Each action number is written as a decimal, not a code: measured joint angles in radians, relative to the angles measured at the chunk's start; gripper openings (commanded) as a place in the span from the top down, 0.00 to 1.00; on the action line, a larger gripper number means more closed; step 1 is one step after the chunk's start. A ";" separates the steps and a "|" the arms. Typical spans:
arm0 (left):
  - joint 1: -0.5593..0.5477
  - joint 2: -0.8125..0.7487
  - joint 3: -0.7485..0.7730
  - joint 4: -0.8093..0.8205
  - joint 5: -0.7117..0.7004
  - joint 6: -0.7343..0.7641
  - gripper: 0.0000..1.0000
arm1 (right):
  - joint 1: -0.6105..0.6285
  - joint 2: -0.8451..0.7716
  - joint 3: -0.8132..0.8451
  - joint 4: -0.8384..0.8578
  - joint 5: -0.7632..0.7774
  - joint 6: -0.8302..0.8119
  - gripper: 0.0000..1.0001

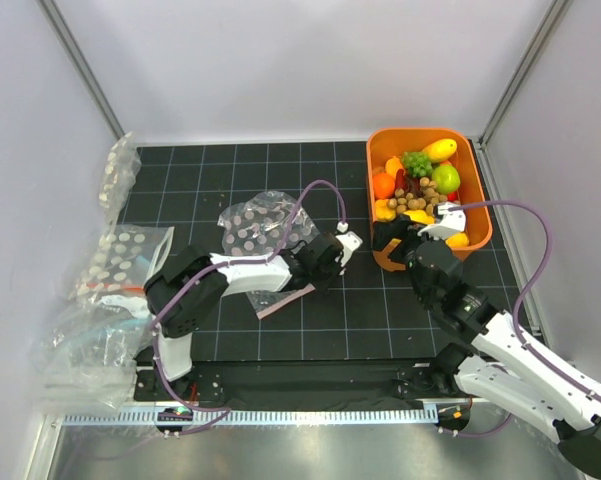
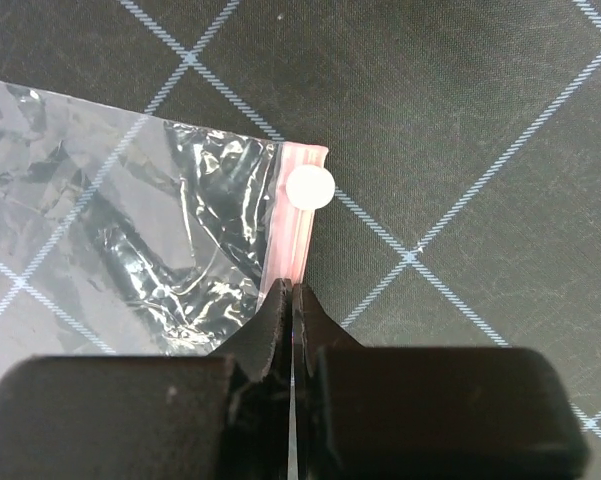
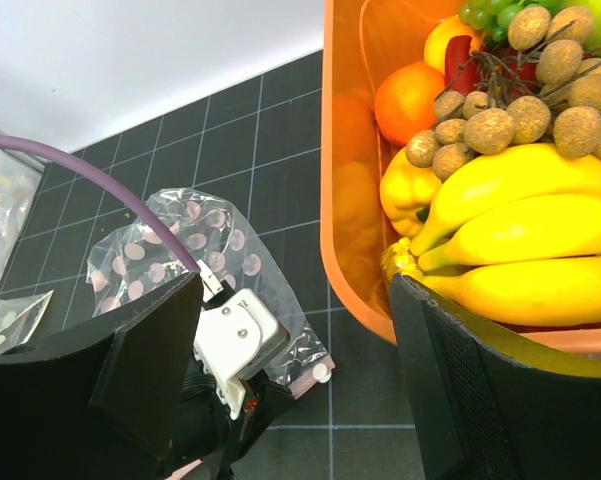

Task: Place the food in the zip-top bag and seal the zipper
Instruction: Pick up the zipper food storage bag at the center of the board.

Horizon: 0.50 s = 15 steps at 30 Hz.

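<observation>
The zip-top bag (image 1: 263, 224) lies crinkled on the black mat, clear with pale pinkish dots (image 3: 165, 245). Its zipper (image 2: 295, 225) is a pink strip with a white slider tab (image 2: 309, 187) at the corner. My left gripper (image 2: 293, 292) is shut on the zipper just below that tab, and in the top view my left gripper (image 1: 318, 272) sits at the bag's near edge. The food (image 1: 420, 180) fills the orange tub (image 1: 478, 190): bananas (image 3: 520, 235), a brown nut cluster (image 3: 500, 110), an orange (image 3: 408, 98). My right gripper (image 3: 298, 300) stands open astride the tub's near-left wall, holding nothing.
More clear dotted bags (image 1: 120, 262) are heaped along the left wall, one with orange trim. White walls close in the mat on three sides. The left arm's purple cable (image 1: 315, 195) arches over the bag.
</observation>
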 measured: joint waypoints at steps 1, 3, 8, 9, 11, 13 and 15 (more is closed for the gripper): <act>0.000 -0.002 0.000 -0.002 0.000 -0.003 1.00 | 0.000 0.001 0.000 0.002 -0.003 0.000 0.18; 0.003 -0.016 -0.010 -0.008 -0.005 -0.012 1.00 | 0.000 0.009 -0.003 0.013 -0.014 0.001 0.18; 0.007 -0.146 -0.098 -0.034 -0.083 -0.032 1.00 | 0.000 0.072 -0.009 0.048 -0.063 0.008 0.18; 0.007 -0.170 -0.107 -0.036 -0.097 -0.035 1.00 | 0.000 0.084 -0.012 0.054 -0.073 0.009 0.18; 0.008 -0.225 -0.124 -0.036 -0.132 -0.045 1.00 | 0.000 0.115 -0.026 0.080 -0.103 0.016 0.18; 0.008 -0.270 -0.134 -0.034 -0.159 -0.050 1.00 | 0.000 0.144 -0.034 0.097 -0.128 0.023 0.18; 0.008 -0.305 -0.143 -0.033 -0.182 -0.055 1.00 | 0.000 0.181 -0.035 0.115 -0.154 0.031 0.18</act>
